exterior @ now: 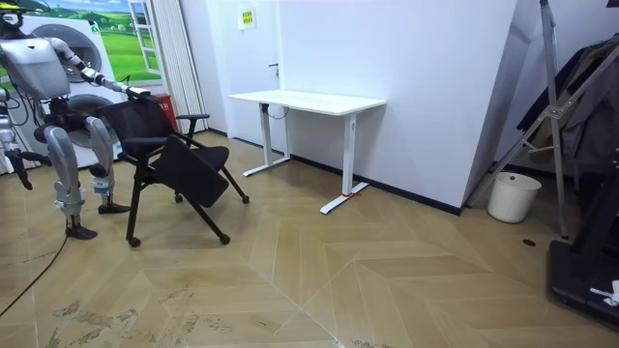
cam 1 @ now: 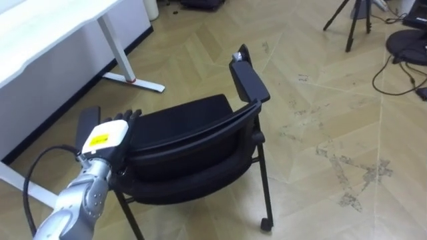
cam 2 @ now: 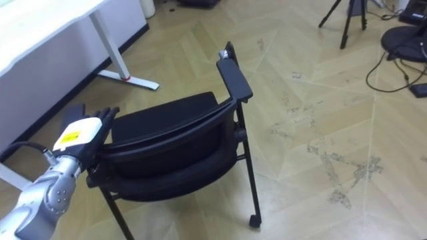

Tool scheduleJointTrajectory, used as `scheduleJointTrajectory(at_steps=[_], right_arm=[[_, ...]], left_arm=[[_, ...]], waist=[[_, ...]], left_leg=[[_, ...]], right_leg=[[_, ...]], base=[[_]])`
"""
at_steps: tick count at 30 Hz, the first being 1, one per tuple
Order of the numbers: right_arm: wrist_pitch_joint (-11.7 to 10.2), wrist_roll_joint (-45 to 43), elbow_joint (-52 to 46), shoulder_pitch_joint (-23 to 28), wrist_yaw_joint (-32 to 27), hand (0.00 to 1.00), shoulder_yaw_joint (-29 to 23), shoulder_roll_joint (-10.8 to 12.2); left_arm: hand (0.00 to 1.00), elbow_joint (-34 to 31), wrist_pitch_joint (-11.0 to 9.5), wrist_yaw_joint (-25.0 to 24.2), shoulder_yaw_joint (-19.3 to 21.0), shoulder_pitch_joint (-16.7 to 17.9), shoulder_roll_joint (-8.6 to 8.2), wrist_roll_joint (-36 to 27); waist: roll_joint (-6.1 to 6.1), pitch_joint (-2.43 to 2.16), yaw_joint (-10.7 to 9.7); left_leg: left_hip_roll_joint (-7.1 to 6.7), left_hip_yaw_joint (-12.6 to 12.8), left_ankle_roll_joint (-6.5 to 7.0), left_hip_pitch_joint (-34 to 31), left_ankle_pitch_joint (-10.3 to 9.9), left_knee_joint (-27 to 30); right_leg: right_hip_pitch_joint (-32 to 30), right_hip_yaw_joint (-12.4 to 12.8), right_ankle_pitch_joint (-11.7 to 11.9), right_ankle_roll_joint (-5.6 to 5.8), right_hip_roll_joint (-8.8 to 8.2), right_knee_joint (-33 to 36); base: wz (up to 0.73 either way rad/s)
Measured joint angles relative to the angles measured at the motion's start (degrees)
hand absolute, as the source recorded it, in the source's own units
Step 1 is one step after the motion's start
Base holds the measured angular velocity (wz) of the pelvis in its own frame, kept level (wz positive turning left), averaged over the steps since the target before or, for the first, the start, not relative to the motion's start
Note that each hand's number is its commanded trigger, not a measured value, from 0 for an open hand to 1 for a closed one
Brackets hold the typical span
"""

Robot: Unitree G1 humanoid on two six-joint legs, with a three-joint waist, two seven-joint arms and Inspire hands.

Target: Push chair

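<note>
Beside the white desk, the black chair is touched at its backrest's left end by the left hand, with fingers held straight.

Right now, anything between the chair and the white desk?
Nothing: just bare wood floor between the chair and the desk, plain in the room view.

Chair: black throughout, frame, seat and armrests alike; bench: white top, white legs, red mark at one foot; floor: tan wood in a chevron pattern, marked with grey scuffs; left hand: silver-grey, yellow label, black fingers; tripod: black; bucket: white; wall: plain white.
</note>
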Motion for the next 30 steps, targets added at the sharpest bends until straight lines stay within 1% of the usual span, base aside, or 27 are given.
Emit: scheduleJointTrajectory(at_steps=[3, 4, 5, 6, 7, 12, 18, 20, 23, 30], right_arm=[[1.0, -0.3, -0.5, 0.0, -0.3, 0.00, -0.3, 0.0], [1.1, -0.6, -0.5, 0.0, -0.3, 0.00, -0.4, 0.0], [1.1, -1.1, -0.5, 0.0, -0.3, 0.00, -0.5, 0.0], [1.1, -1.3, -0.6, 0.0, -0.3, 0.00, -0.5, 0.0], [1.1, -1.7, -0.6, 0.0, -0.3, 0.00, -0.5, 0.1], [1.1, -2.0, -0.6, 0.0, -0.5, 0.00, -0.6, 0.1], [1.0, -2.0, -0.6, -0.1, -1.7, 0.00, -0.6, 0.1], [1.0, -2.0, -0.6, -0.1, -1.8, 0.00, -0.6, 0.1], [1.0, -2.0, -0.6, -0.2, -1.9, 0.00, -0.6, 0.1], [1.0, -2.0, -0.6, -0.2, -2.5, 0.00, -0.5, 0.1]], left_arm=[[0.00, 0.2, 0.0, 0.7, 0.1, 0.1, -0.13, 0.0], [0.08, 0.2, 0.0, 0.9, 0.2, 0.2, -0.18, 0.0], [0.36, 0.2, 0.0, 1.2, 0.2, 0.4, -0.17, 0.0], [0.54, 0.2, 0.0, 1.3, 0.2, 0.4, -0.17, 0.0], [1.00, 0.2, 0.0, 1.4, 0.2, 0.4, -0.18, 0.0], [1.00, 0.1, -0.1, 1.6, 0.2, 0.6, -0.08, 0.2], [1.00, 0.0, -0.4, 1.6, -0.6, 0.9, 0.53, 2.9], [1.00, 0.0, -0.6, 1.6, -1.8, 1.0, 1.52, 3.3], [1.00, 0.0, -1.2, 1.7, -2.2, 0.8, 2.17, 3.4], [1.00, -0.1, -1.4, 3.6, -2.4, 0.9, 2.09, 3.4]], waist=[[-0.11, 0.01, 0.0], [-0.13, 0.01, 0.1], [-0.13, 0.01, 0.1], [-0.13, 0.01, 0.1], [-0.16, 0.03, 0.1], [-0.18, 0.05, 0.0], [-0.21, 0.07, 0.0], [-0.23, 0.08, 0.0], [-0.28, 0.11, 0.0], [-0.44, 0.20, 0.1]], left_leg=[[0.00, 0.5, 0.00, 0.3, 0.0, -0.1], [0.00, 0.7, 0.00, 0.4, 0.0, -0.1], [0.00, 0.8, 0.00, 0.4, 0.0, -0.2], [0.00, 0.8, 0.00, 0.4, 0.0, -0.2], [0.00, 0.8, 0.00, 0.4, 0.0, -0.2], [0.01, 0.8, 0.00, 0.3, 0.0, -0.2], [0.02, 0.8, 0.00, 0.4, 0.0, -0.2], [0.02, 0.7, 0.00, 0.3, 0.0, -0.2], [0.03, 0.7, 0.00, 0.3, 0.0, -0.2], [0.03, 0.7, 0.00, 0.0, 0.0, -0.2]], right_leg=[[-0.1, 0.3, 0.0, 0.01, 0.00, 0.0], [-0.1, 0.5, 0.0, 0.02, 0.01, 0.1], [-0.1, 0.7, 0.0, 0.03, 0.01, 0.1], [-0.1, 0.7, 0.0, 0.05, 0.02, 0.1], [-0.1, 0.7, 0.0, 0.07, 0.02, 0.0], [0.0, 0.7, 0.0, 0.07, 0.03, 0.0], [0.0, 0.7, 0.0, 0.07, 0.02, 0.0], [0.0, 0.7, 0.0, 0.07, 0.02, 0.0], [0.0, 0.7, 0.0, 0.08, 0.02, -0.1], [-0.1, 0.6, 0.1, 0.11, 0.02, -0.3]], base=[[-0.06], [-0.08], [-0.08], [-0.04], [0.00], [0.00], [0.00], [0.00], [0.00], [0.00]])
